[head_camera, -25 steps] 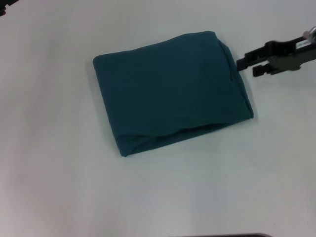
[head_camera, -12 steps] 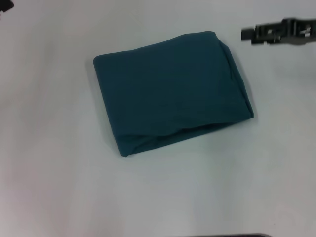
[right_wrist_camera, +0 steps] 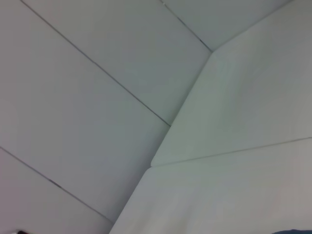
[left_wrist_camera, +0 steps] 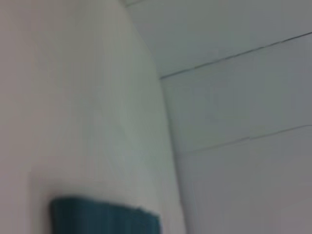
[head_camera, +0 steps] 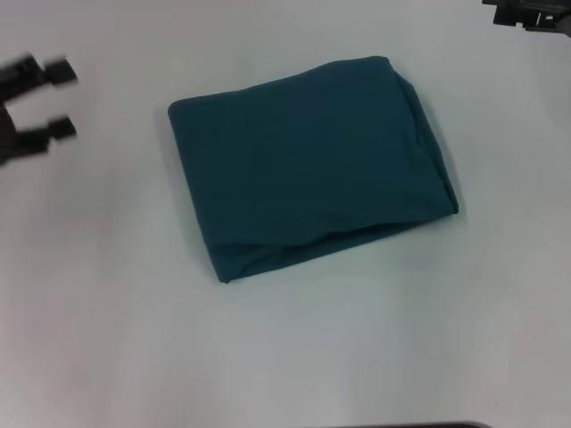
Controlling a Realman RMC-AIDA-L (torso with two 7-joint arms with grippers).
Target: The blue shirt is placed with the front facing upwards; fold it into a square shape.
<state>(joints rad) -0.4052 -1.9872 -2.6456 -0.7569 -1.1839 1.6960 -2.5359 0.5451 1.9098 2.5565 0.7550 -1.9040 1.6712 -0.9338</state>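
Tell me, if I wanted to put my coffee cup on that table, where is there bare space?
Almost anywhere. The folded blue shirt fills the middle of the white table. The widest bare stretch lies between the shirt and the near edge. The strip left of the shirt is bare too, but the left gripper hangs open over it. The right gripper sits at the far right corner.

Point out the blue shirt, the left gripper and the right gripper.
blue shirt (head_camera: 308, 165), head view, middle of its folded top.
left gripper (head_camera: 61, 100), head view, gap between its open fingers.
right gripper (head_camera: 526, 12), head view, its dark body.
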